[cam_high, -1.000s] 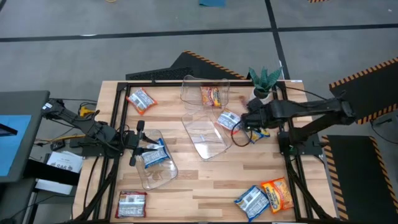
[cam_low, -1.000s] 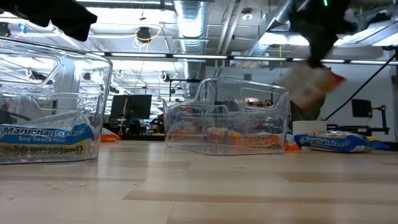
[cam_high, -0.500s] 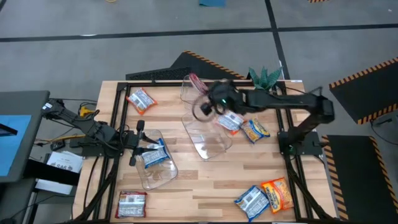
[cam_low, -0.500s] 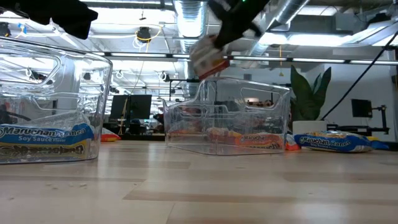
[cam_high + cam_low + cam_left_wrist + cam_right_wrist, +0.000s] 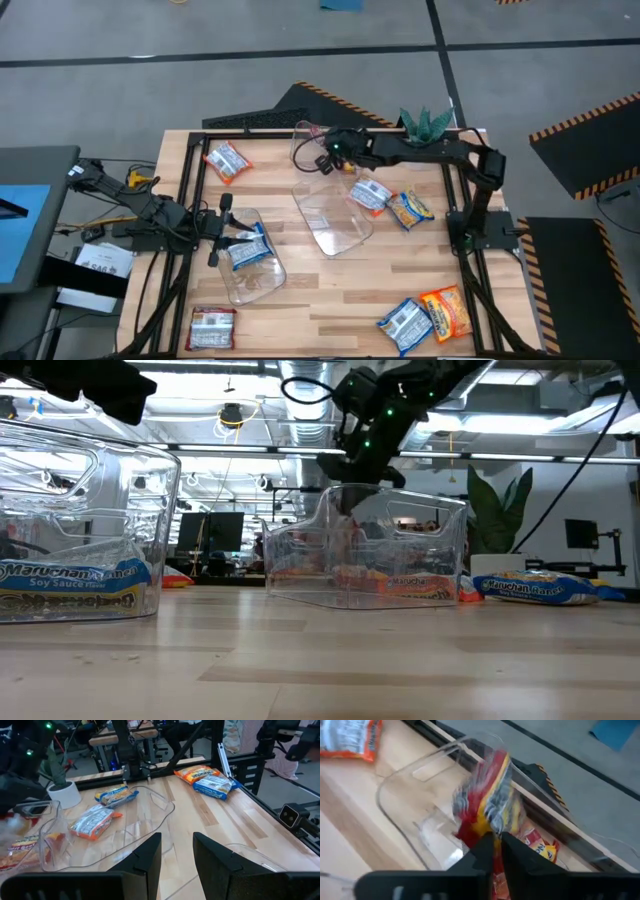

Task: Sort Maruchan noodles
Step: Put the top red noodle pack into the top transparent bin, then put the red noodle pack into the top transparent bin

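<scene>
My right gripper (image 5: 325, 160) hangs over the far clear bin (image 5: 303, 148) with a red-and-yellow noodle packet (image 5: 487, 800) between its narrow-set fingers. Another orange packet (image 5: 540, 847) lies on that bin's floor. My left gripper (image 5: 177, 850) waits open and bare at the table's left, beside the near-left bin (image 5: 255, 280), which holds a blue packet (image 5: 248, 250). Loose packets lie flat on the table: red-and-white ones (image 5: 226, 160) (image 5: 212, 325), blue ones (image 5: 370, 193) (image 5: 405, 322), a yellow one (image 5: 410, 208) and an orange one (image 5: 447, 310). My right gripper pinches one end of the red-and-yellow packet (image 5: 492, 832) between its two fingertips, slanting down from the table's right side. The rest of the packet sticks out beyond the fingers over the far bin's open top, clear of the table. It shows blurred.
A third clear bin (image 5: 335, 225) stands in the middle of the table with nothing in it. A potted plant (image 5: 425, 130) stands at the far right corner. A black frame (image 5: 190, 200) runs along the table's edges. Bare wood lies along the near middle.
My right gripper has swept from the table's right-hand middle toward the left and far edge, tipping downward, and now hangs over the far bin. The red-and-yellow packet has travelled with it, clear of the table.
</scene>
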Robot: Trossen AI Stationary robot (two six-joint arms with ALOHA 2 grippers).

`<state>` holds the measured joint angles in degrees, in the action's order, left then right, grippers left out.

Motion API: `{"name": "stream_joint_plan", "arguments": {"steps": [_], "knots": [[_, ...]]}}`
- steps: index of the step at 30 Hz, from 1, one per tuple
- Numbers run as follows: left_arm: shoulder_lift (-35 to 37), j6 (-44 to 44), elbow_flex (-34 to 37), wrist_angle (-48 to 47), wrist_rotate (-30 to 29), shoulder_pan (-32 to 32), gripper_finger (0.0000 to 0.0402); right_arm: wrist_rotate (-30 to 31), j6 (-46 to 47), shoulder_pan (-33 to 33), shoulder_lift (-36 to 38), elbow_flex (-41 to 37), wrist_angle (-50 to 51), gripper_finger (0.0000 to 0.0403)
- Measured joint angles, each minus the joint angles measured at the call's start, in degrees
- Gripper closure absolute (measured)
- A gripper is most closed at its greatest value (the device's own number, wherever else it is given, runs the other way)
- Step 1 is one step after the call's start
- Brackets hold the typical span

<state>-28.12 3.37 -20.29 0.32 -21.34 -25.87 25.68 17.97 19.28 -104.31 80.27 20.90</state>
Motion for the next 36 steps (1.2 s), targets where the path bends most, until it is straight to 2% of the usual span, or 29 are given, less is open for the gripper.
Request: {"name": "stream_joint_plan", "arguments": {"steps": [5, 11, 14, 17, 22, 26, 28, 31, 36], "knots": [[0.0, 0.1, 0.0, 0.02, -0.01, -0.01, 0.0299, 0.05, -1.37, -0.56, 1.58, -0.03, -0.02, 0.0312], [0.0, 0.07, 0.0, 0.0, -0.06, -0.01, 0.0299, 1.13, -1.96, -0.73, 6.57, 0.04, 1.42, 0.0306], [0.0, -0.45, 0.0, -0.85, -0.04, -0.01, 0.0299, -0.19, -1.73, -2.45, 10.83, 0.04, 9.07, 0.0305], [-0.01, -0.96, 0.0, -1.74, -0.07, -0.02, 0.0299, -2.93, 1.52, -5.92, 14.94, 0.04, 21.68, 0.0305], [0.0, -1.64, 0.0, -1.79, -0.04, 0.0, 0.0299, -7.54, 13.18, -16.2, 19.88, 0.04, 42.98, 0.0304], [0.0, -3.47, 0.0, -2.02, -0.04, 0.0, 0.0299, -8.88, 27.93, -29.21, 21.89, 0.04, 55.32, 0.0304], [0.0, -4.61, 0.0, -2.16, 0.11, 0.0, 0.0299, -8.17, 34.35, -35.49, 21.96, 0.02, 57.75, 0.0304], [0.0, -6.64, 0.0, -2.14, 2.28, 0.0, 0.0299, -3.63, 41.08, -43.87, 20.91, 0.02, 57.91, 0.0304], [0.0, -10.31, 0.0, -0.13, 5.81, -0.02, 0.0299, 4.61, 48.99, -52.45, 17.62, 0.0, 57.82, 0.0304]]}}
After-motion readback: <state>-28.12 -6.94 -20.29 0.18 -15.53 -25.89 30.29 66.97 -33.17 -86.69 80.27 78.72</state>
